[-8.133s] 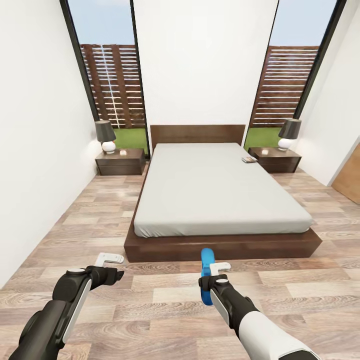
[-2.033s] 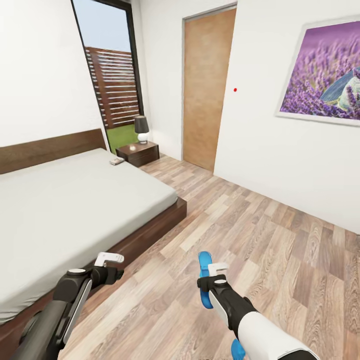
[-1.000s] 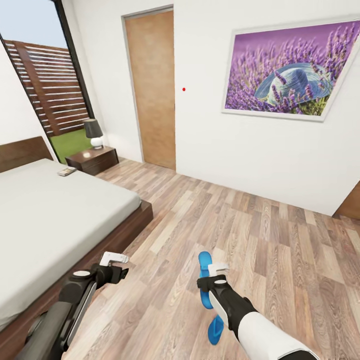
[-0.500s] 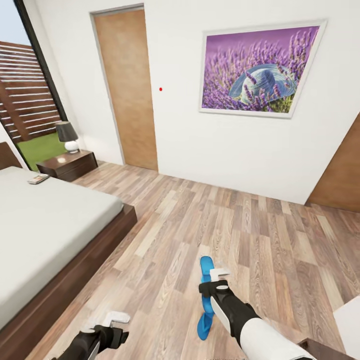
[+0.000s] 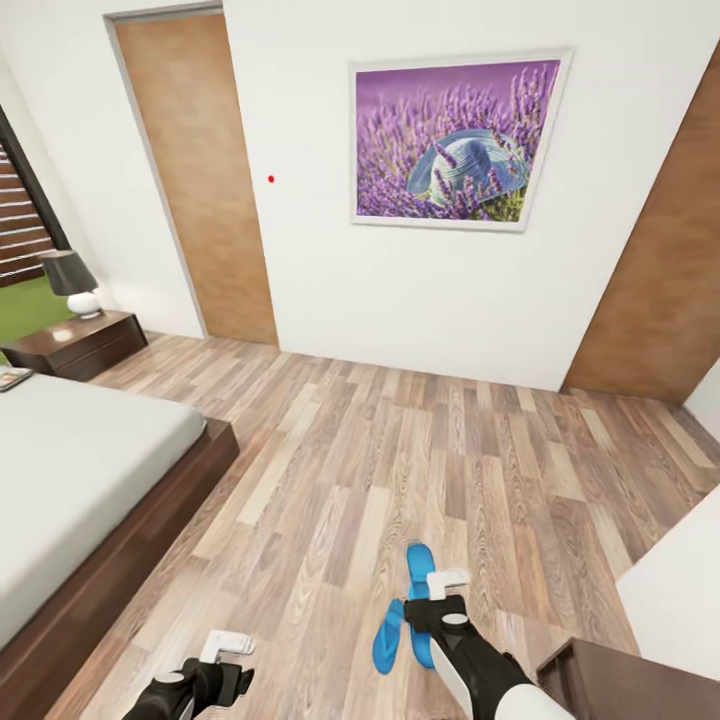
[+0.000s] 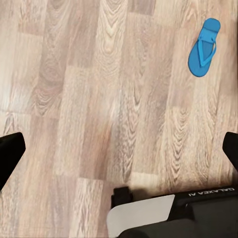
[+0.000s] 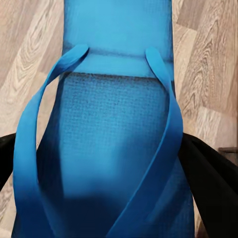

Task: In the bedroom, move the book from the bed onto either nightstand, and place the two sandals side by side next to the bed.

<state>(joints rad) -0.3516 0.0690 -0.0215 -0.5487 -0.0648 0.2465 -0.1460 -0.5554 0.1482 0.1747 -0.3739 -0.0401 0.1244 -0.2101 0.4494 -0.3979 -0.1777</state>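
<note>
My right gripper (image 5: 432,598) is shut on a bright blue sandal (image 5: 418,562), holding it low over the plank floor; up close its sole and blue straps (image 7: 116,74) sit between the black fingers (image 7: 203,173). The other sandal (image 5: 388,636) lies flat on the floor just left of it, and the left wrist view shows this sandal (image 6: 204,47) too. My left gripper (image 5: 226,650) hangs open over bare floor, its fingertips (image 6: 10,153) wide apart. The bed (image 5: 70,470) is at the left. The book (image 5: 10,378) lies on its far corner, next to the nightstand (image 5: 75,345).
A lamp (image 5: 70,282) stands on the nightstand. A wooden door (image 5: 200,180) and a lavender painting (image 5: 455,140) are on the far wall, with another wood panel (image 5: 660,290) at the right. Dark furniture (image 5: 620,680) and a white surface (image 5: 680,590) sit at the lower right.
The whole view has swung right, sliding the bed and nightstand to the left edge. The sandal on the floor came into view beside the held one. My left arm sits lower in the picture.
</note>
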